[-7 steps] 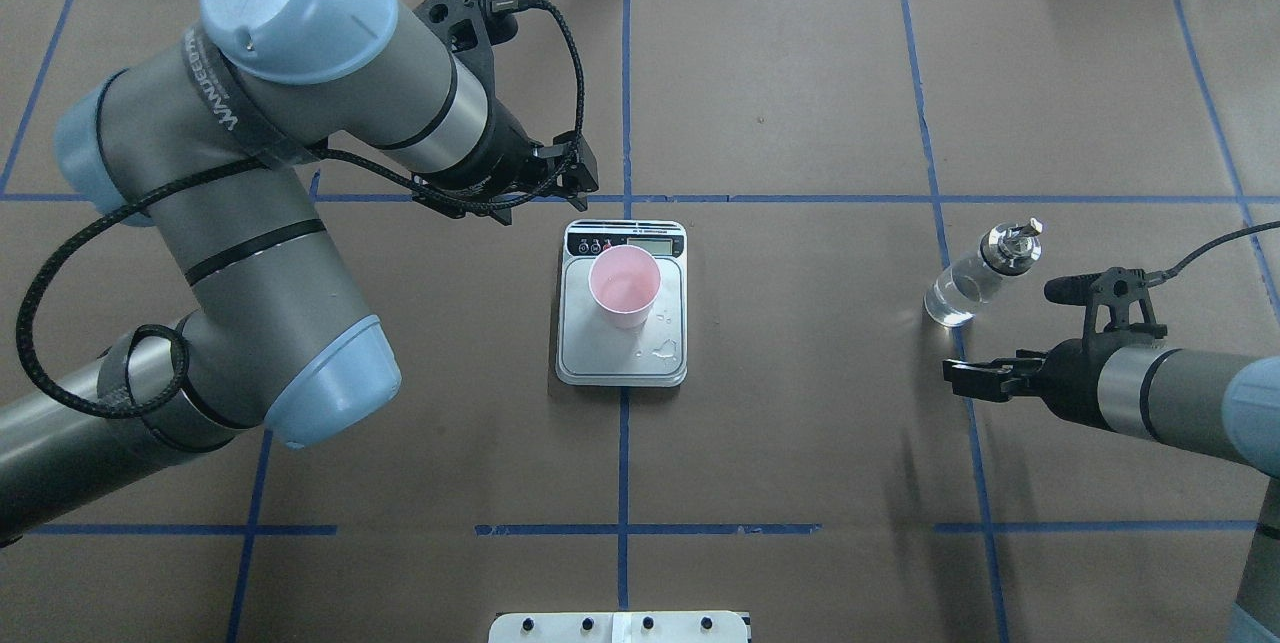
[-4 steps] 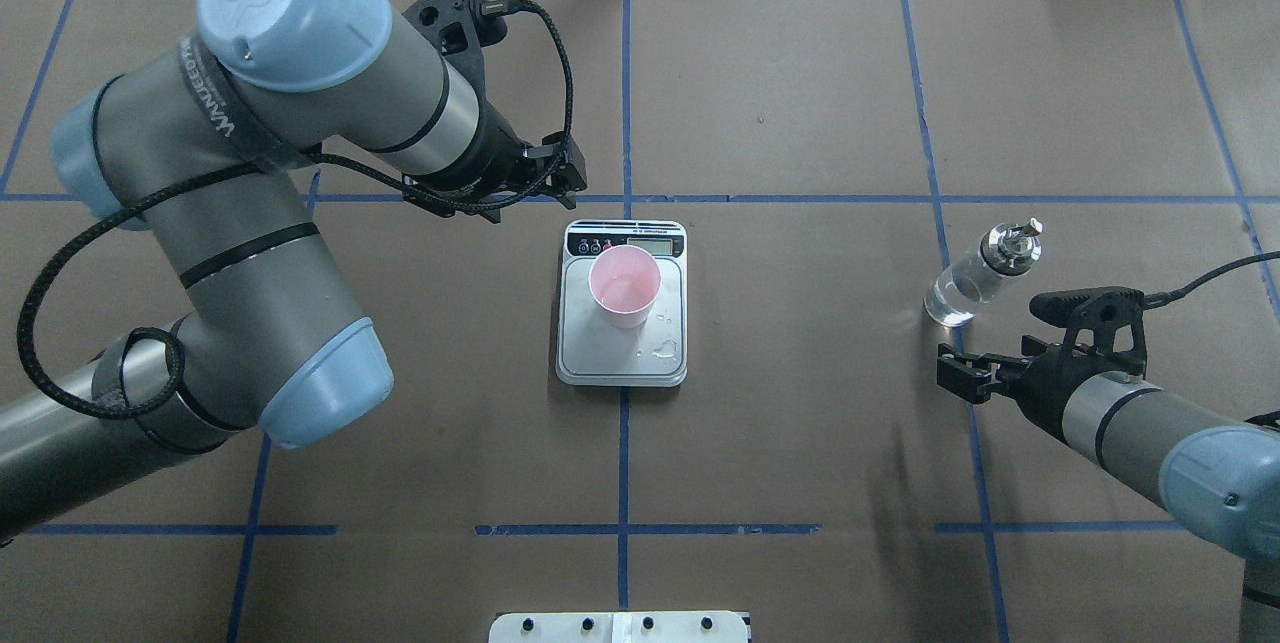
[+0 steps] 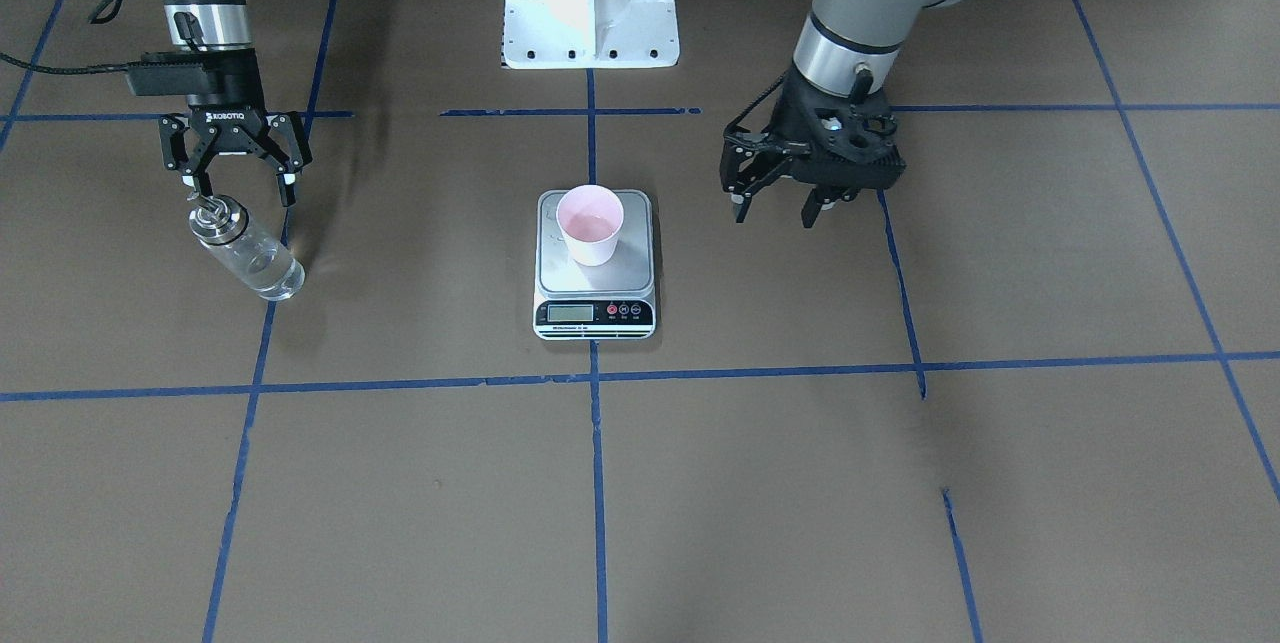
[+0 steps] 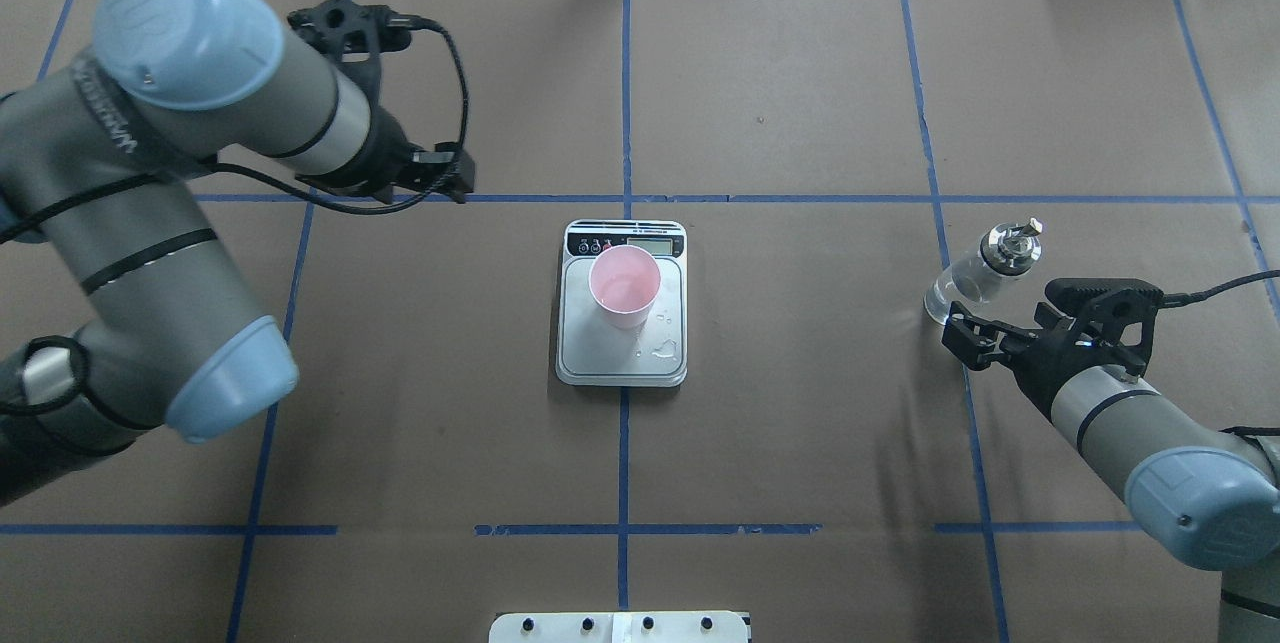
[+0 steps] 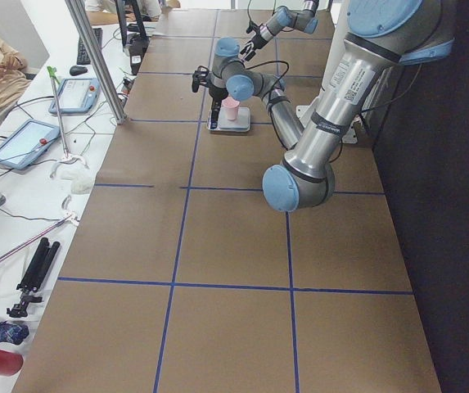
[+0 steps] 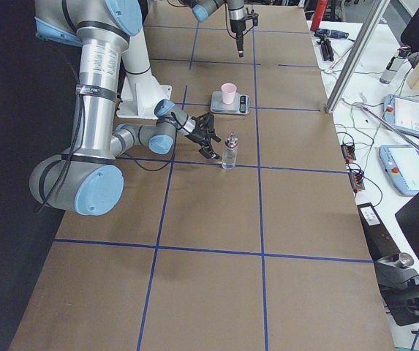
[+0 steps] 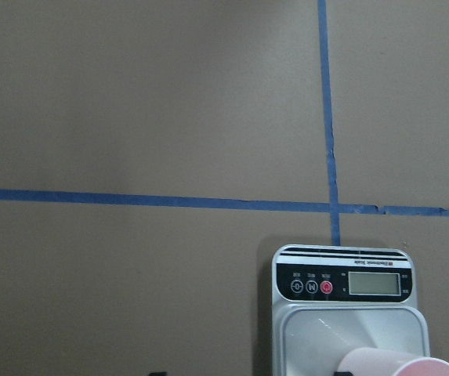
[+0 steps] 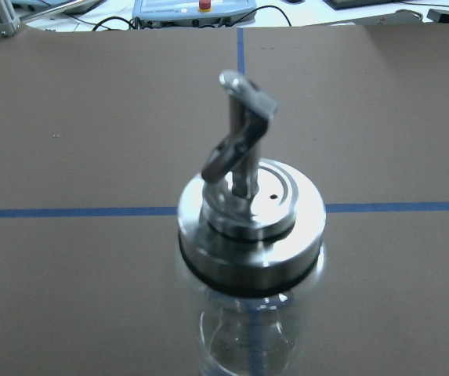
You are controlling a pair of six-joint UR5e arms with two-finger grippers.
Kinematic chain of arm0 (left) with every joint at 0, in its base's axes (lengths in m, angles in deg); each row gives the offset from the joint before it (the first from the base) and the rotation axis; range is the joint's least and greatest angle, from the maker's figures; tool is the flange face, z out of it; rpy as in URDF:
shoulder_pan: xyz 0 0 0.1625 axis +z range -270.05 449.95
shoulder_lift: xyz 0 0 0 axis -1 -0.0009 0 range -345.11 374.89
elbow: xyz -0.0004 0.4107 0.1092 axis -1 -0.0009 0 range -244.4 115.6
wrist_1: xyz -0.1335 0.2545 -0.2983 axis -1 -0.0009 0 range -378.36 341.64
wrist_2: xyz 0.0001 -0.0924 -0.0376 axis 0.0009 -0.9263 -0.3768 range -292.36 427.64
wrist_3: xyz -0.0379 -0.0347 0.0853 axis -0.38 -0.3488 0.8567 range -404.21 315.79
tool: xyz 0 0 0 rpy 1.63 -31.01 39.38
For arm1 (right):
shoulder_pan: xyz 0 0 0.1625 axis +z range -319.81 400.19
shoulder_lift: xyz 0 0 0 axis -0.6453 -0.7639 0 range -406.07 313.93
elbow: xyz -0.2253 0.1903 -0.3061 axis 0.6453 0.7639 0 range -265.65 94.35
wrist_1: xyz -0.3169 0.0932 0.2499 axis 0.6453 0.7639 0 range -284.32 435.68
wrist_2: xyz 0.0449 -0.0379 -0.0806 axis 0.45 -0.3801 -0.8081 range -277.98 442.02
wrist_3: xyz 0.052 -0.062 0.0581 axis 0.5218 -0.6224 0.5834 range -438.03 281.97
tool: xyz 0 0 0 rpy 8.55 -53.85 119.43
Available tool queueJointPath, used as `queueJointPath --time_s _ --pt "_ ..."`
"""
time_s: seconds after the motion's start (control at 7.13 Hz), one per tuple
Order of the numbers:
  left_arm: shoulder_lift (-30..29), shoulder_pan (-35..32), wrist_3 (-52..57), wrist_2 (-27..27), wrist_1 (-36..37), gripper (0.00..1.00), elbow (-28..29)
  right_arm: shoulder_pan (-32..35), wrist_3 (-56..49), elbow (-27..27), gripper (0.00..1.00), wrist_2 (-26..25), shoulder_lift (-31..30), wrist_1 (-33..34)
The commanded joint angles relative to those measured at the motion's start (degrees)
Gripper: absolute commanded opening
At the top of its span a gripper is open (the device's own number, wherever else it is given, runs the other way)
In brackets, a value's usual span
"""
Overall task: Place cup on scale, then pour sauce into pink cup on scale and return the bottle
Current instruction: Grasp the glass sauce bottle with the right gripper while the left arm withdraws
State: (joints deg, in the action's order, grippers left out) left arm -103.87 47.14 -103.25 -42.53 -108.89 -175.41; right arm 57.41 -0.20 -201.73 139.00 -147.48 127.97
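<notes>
The pale pink cup [image 4: 624,285] stands upright on the scale [image 4: 622,363], near its display strip; it also shows in the front view [image 3: 590,223]. The clear glass bottle [image 4: 975,278] with its silver collar and spout stands at the table's right, part full of clear liquid. My right gripper [image 4: 965,338] is open, just on the robot's side of the bottle [image 3: 245,253], not gripping it. The right wrist view shows the bottle's collar [image 8: 249,211] close up. My left gripper [image 3: 775,213] is open and empty, left of the scale.
A few droplets [image 4: 660,353] lie on the scale plate. Blue tape lines grid the brown table. The white robot base [image 3: 590,3] sits at the near edge. A side table with tablets [image 6: 406,113] and a metal post [image 5: 95,57] lies beyond the far edge.
My left arm has pulled back to the left, away from the scale. My right gripper has moved in towards the bottle. Cup, scale and bottle have not moved.
</notes>
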Motion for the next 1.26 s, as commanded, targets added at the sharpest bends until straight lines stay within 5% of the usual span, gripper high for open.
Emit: queueJointPath --time_s 0.0,0.42,1.12 --pt "8.68 -1.84 7.52 2.84 0.09 0.77 -3.94 -0.08 0.75 3.21 1.00 -4.57 1.13 -0.53" --pt "12.58 -2.02 17.09 3.47 0.18 0.77 -4.30 -0.17 2.86 4.20 1.00 -6.52 3.23 -0.71" --pt "13.11 -2.11 17.12 3.47 0.18 0.77 -4.21 -0.52 3.13 6.92 1.00 -7.31 3.67 -0.79"
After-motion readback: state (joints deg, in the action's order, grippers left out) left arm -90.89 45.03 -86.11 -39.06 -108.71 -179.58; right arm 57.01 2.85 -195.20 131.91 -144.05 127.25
